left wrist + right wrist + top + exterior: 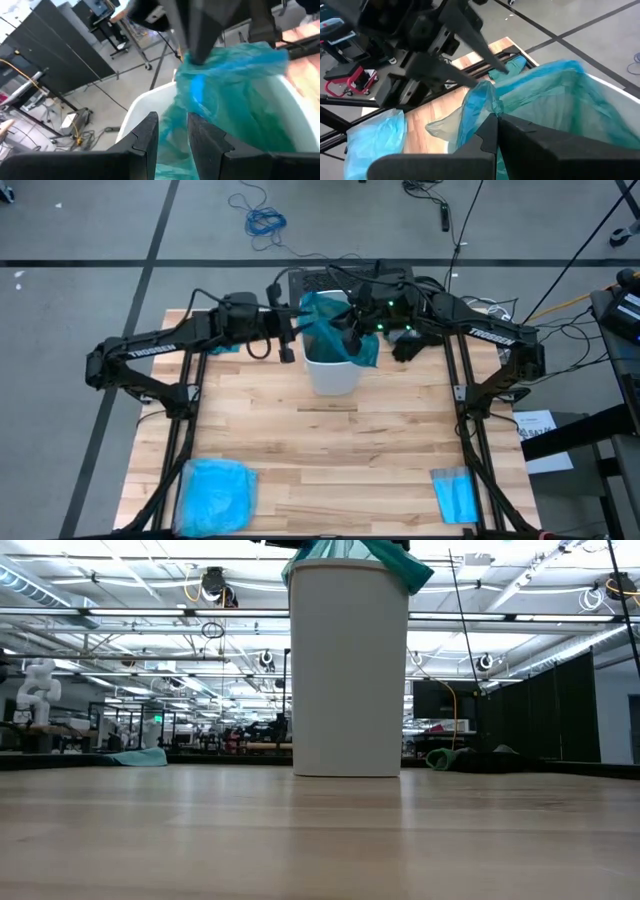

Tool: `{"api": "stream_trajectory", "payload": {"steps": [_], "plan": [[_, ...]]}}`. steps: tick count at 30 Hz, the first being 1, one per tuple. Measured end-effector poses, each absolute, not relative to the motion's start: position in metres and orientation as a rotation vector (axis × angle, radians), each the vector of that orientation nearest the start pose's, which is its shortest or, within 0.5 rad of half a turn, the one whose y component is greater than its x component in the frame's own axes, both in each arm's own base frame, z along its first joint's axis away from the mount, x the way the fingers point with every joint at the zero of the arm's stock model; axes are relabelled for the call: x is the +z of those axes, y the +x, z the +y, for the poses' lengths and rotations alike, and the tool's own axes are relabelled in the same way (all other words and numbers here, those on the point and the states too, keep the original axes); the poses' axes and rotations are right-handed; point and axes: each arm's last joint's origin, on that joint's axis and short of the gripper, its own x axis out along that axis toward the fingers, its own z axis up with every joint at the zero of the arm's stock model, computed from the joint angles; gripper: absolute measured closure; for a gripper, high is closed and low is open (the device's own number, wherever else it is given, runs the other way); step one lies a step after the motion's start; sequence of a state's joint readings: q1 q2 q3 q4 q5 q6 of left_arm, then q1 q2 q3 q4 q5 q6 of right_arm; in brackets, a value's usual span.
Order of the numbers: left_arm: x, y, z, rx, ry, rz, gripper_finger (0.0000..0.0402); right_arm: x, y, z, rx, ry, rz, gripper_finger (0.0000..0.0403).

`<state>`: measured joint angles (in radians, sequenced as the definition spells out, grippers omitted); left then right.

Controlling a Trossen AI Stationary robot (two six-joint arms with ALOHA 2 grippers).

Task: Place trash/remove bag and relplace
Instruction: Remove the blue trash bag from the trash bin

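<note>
A white bin [332, 375] stands at the table's far middle, with the teal bag [322, 315] in it. The bag's upper part bunches above the rim [400, 565]. My left gripper [288, 345] is at the bin's left side, its fingers part open, not yet closed on the bag. My right gripper [350, 340] is over the bin's right side, shut on the bag [495, 125]. The trash is out of view. My left gripper has the bag's gathered plastic [173, 117] just beyond its two parted fingers, beside the bin's rim [140, 107]. It comes nearly level from the table's left. The bag's lower part stays in the bin. My right gripper pinches a fold of the bag's upper edge [482, 97] between its shut fingers. It slants down from the table's right. The plastic rises to a peak at the fingers [192, 62], above the bin's rim.
A paler blue plastic bag [215, 490] lies at the near left corner. A small folded blue sheet [455, 495] lies at the near right. A black box with cables [340, 280] stands behind the bin. Bare wood [330, 440] spreads in front of the bin.
</note>
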<state>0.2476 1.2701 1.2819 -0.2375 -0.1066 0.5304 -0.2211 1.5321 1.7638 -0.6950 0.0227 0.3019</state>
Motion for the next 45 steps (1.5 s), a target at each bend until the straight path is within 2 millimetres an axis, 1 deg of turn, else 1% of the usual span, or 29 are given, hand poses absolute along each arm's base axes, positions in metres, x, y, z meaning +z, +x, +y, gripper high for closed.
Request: {"api": "stream_trajectory", "payload": {"steps": [6, 10, 14, 17, 22, 29, 32, 39, 45], "plan": [[0.404, 0.264, 0.062, 0.287, 0.516, 0.291, 0.0299, 0.439, 0.314, -0.072, -0.305, 0.330, 0.413, 0.0403], [0.408, 0.259, 0.057, 0.323, 0.522, 0.292, 0.0299, 0.439, 0.314, -0.074, -0.312, 0.331, 0.412, 0.0403], [0.414, 0.252, 0.051, 0.300, 0.523, 0.253, 0.0299, 0.440, 0.314, -0.074, -0.310, 0.322, 0.405, 0.0403], [0.412, 0.255, 0.048, 0.269, 0.524, 0.263, 0.0299, 0.441, 0.314, -0.074, -0.304, 0.316, 0.394, 0.0403], [0.405, 0.261, 0.048, 0.234, 0.521, 0.288, 0.0299, 0.441, 0.315, -0.074, -0.304, 0.315, 0.393, 0.0403], [0.403, 0.265, 0.050, 0.247, 0.551, 0.300, 0.0299, 0.443, 0.315, -0.074, -0.287, 0.317, 0.378, 0.0403], [0.402, 0.268, 0.050, 0.262, 0.572, 0.305, 0.0299, 0.441, 0.319, -0.074, -0.269, 0.320, 0.372, 0.0403], [0.402, 0.268, 0.052, 0.301, 0.583, 0.316, 0.0299, 0.434, 0.329, -0.074, -0.229, 0.334, 0.391, 0.0403], [0.401, 0.267, 0.052, 0.303, 0.595, 0.337, 0.0299, 0.435, 0.330, -0.072, -0.216, 0.338, 0.380, 0.0403]]}}
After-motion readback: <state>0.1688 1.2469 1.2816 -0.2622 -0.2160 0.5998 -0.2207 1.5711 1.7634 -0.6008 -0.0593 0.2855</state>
